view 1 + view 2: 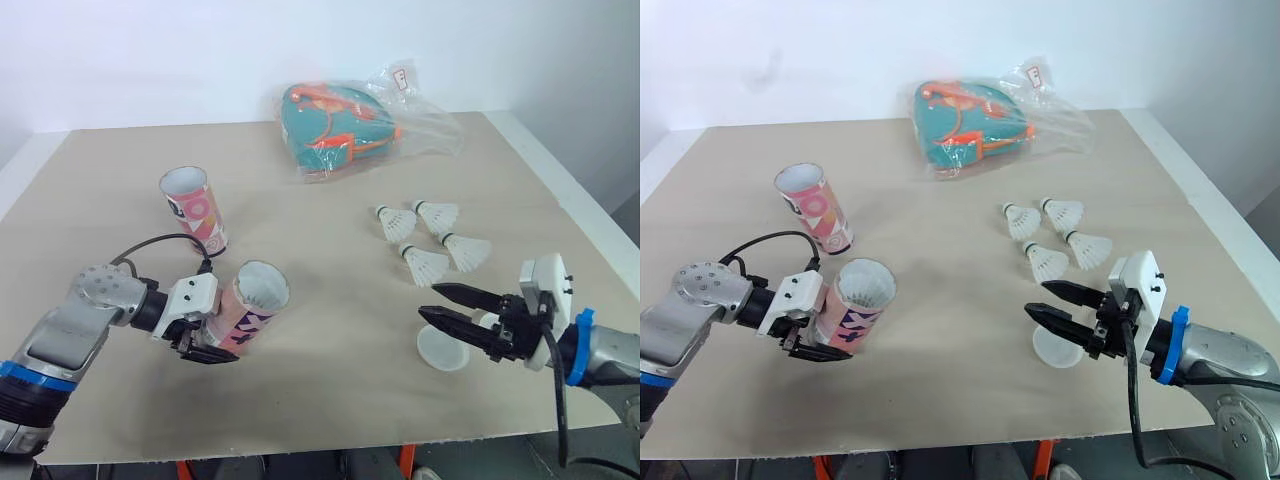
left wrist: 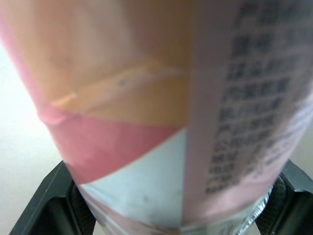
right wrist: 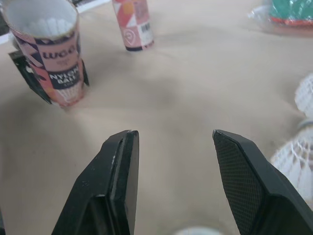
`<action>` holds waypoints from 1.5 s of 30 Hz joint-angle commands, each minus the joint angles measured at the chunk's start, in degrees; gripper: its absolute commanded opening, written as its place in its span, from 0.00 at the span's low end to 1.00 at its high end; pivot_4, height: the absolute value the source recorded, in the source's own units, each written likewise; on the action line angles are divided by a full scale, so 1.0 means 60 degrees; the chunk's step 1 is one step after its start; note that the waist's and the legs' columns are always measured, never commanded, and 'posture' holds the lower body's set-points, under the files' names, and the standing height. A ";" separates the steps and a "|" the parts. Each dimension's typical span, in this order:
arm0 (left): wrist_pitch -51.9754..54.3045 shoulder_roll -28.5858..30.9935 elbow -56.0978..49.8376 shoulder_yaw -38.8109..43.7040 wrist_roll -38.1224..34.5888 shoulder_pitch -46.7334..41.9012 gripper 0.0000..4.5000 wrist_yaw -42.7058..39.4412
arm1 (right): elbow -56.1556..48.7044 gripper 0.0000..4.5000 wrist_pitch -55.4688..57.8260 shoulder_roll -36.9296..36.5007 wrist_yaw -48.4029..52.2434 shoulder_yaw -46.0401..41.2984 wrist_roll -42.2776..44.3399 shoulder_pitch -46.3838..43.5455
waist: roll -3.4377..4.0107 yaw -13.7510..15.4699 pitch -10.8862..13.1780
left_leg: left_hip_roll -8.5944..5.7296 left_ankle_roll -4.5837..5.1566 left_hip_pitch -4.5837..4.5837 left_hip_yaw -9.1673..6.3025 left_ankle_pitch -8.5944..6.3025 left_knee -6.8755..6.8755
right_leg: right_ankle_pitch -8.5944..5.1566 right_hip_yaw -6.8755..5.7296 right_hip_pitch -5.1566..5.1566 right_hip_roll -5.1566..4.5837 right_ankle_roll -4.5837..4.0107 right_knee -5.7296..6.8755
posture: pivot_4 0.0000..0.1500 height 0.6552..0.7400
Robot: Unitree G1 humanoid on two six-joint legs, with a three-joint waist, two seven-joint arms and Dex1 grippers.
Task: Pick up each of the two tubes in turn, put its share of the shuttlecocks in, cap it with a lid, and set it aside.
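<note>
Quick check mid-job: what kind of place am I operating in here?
Probably a lab test bench, not a sports hall: a plain beige table against a blank white wall, with staged props laid out: loose shuttlecocks, printed tubes, a teal bag in plastic wrap.

Tube (image 3: 49, 54) clamped in left gripper (image 1: 210, 345): "NYLON BALL" legible on the side facing right gripper (image 3: 173, 134). The larger word above it looks like "wee", unsure. Small-print block on the side facing the left wrist is unreadable. Second tube (image 3: 133, 24), beyond the held one: barcode, digits illegible. Bag (image 1: 345, 125) sticker is unreadable.
</note>
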 commanded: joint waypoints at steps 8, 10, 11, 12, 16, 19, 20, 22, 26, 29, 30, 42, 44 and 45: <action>-0.0028 -0.0152 0.0281 -0.0651 0.0142 0.0039 0.81 -0.0105 | 0.1562 0.59 -0.1080 0.0826 -0.1510 0.1695 -0.1562 -0.1222 | 0.0005 0.0031 -0.0007 | 0.0003 0.0000 -0.0015 0.0059 0.0000 -0.0005 | 0.0060 0.0063 0.0016 0.0000 0.0057 -0.0116 | 1.00 0.99; -0.0029 -0.0152 0.0285 -0.0653 0.0117 0.0046 0.81 -0.0067 | 0.1862 0.59 -0.1238 0.0938 -0.1672 0.1859 -0.1774 -0.1373 | 0.0002 0.0038 -0.0008 | -0.0001 0.0001 -0.0030 0.0059 -0.0001 -0.0005 | 0.0062 0.0063 0.0015 -0.0007 0.0063 -0.0134 | 1.00 0.99; -0.0031 -0.0145 0.0276 -0.0654 0.0108 0.0061 0.81 -0.0055 | 0.1972 0.59 -0.1332 0.0935 -0.1707 0.1956 -0.1926 -0.1407 | 0.0003 0.0038 -0.0008 | -0.0002 0.0002 -0.0034 0.0062 -0.0003 -0.0005 | 0.0062 0.0067 0.0012 -0.0007 0.0064 -0.0139 | 1.00 0.99; -0.0022 -0.0136 0.0251 -0.0651 0.0098 0.0081 0.81 -0.0042 | 0.2075 0.59 -0.1359 0.0912 -0.1773 0.2036 -0.2042 -0.1457 | 0.0003 0.0038 -0.0008 | -0.0002 0.0003 -0.0035 0.0064 -0.0003 -0.0005 | 0.0062 0.0069 0.0012 -0.0007 0.0065 -0.0139 | 1.00 0.99; 0.0056 -0.0108 0.0160 -0.0612 0.0055 0.0138 0.81 0.0011 | 0.2179 0.59 -0.1394 0.0825 -0.1691 0.1963 -0.2021 -0.1462 | 0.0004 0.0037 -0.0008 | -0.0002 0.0004 -0.0033 0.0063 -0.0004 -0.0005 | 0.0064 0.0066 0.0011 -0.0007 0.0064 -0.0137 | 1.00 0.99; 0.0095 -0.0088 0.0114 -0.0589 0.0043 0.0165 0.81 0.0037 | 0.2114 0.59 -0.1350 0.0758 -0.1507 0.1844 -0.1823 -0.1383 | 0.0004 0.0035 -0.0009 | -0.0001 0.0004 -0.0031 0.0063 -0.0004 -0.0004 | 0.0068 0.0069 0.0012 -0.0006 0.0067 -0.0137 | 1.00 0.99; 0.0113 -0.0084 0.0097 -0.0581 0.0034 0.0172 0.81 0.0047 | 0.2080 0.59 -0.1317 0.0747 -0.1436 0.1811 -0.1742 -0.1339 | 0.0004 0.0035 -0.0009 | -0.0001 0.0004 -0.0031 0.0063 -0.0004 -0.0003 | 0.0068 0.0069 0.0012 -0.0006 0.0067 -0.0137 | 1.00 0.99; 0.0119 -0.0074 0.0076 -0.0567 0.0028 0.0188 0.81 0.0052 | 0.2047 0.59 -0.1304 0.0710 -0.1265 0.1744 -0.1587 -0.1215 | 0.0004 0.0036 -0.0009 | -0.0001 0.0004 -0.0031 0.0064 -0.0004 -0.0003 | 0.0068 0.0069 0.0012 -0.0006 0.0068 -0.0137 | 1.00 0.99; 0.0113 -0.0063 0.0057 -0.0547 0.0015 0.0209 0.81 0.0047 | 0.2275 0.59 -0.1493 0.0607 -0.1246 0.1670 -0.1730 -0.1028 | 0.0004 0.0029 -0.0009 | -0.0001 0.0004 -0.0032 0.0064 -0.0004 -0.0003 | 0.0066 0.0071 0.0012 -0.0006 0.0069 -0.0137 | 1.00 0.99; 0.0109 -0.0055 0.0051 -0.0558 0.0010 0.0191 0.81 0.0027 | 0.2590 0.59 -0.1692 0.0574 -0.1364 0.1607 -0.1930 -0.1089 | 0.0004 0.0029 -0.0009 | -0.0001 0.0004 -0.0030 0.0069 -0.0004 -0.0002 | 0.0070 0.0075 0.0011 -0.0006 0.0070 -0.0137 | 1.00 0.99; 0.0113 -0.0052 0.0051 -0.0561 0.0007 0.0181 0.81 0.0021 | 0.2683 0.59 -0.1731 0.0587 -0.1428 0.1608 -0.1982 -0.1142 | 0.0004 0.0029 -0.0009 | -0.0001 0.0004 -0.0030 0.0069 -0.0003 -0.0002 | 0.0072 0.0075 0.0011 -0.0006 0.0071 -0.0137 | 1.00 0.99; 0.0182 -0.0116 0.0024 -0.0590 -0.0003 0.0107 0.81 0.0064 | 0.3841 0.59 -0.2343 0.0782 -0.1965 0.2367 -0.3123 -0.2068 | 0.0004 0.0029 -0.0008 | -0.0002 0.0003 -0.0030 0.0076 -0.0003 0.0001 | 0.0076 0.0083 0.0010 -0.0005 0.0074 -0.0137 | 1.00 0.99; 0.0190 -0.0126 0.0025 -0.0591 -0.0002 0.0109 0.81 0.0082 | 0.3998 0.59 -0.2319 0.0848 -0.2052 0.2445 -0.3208 -0.2261 | 0.0006 0.0029 -0.0009 | -0.0002 0.0004 -0.0030 0.0076 -0.0003 0.0001 | 0.0076 0.0082 0.0008 -0.0005 0.0073 -0.0137 | 1.00 0.99; 0.0188 -0.0129 0.0024 -0.0591 0.0003 0.0118 0.81 0.0094 | 0.4075 0.59 -0.2318 0.0883 -0.2063 0.2500 -0.3247 -0.2368 | 0.0006 0.0029 -0.0009 | -0.0002 0.0004 -0.0030 0.0076 -0.0003 0.0000 | 0.0075 0.0083 0.0008 -0.0005 0.0073 -0.0137 | 1.00 0.99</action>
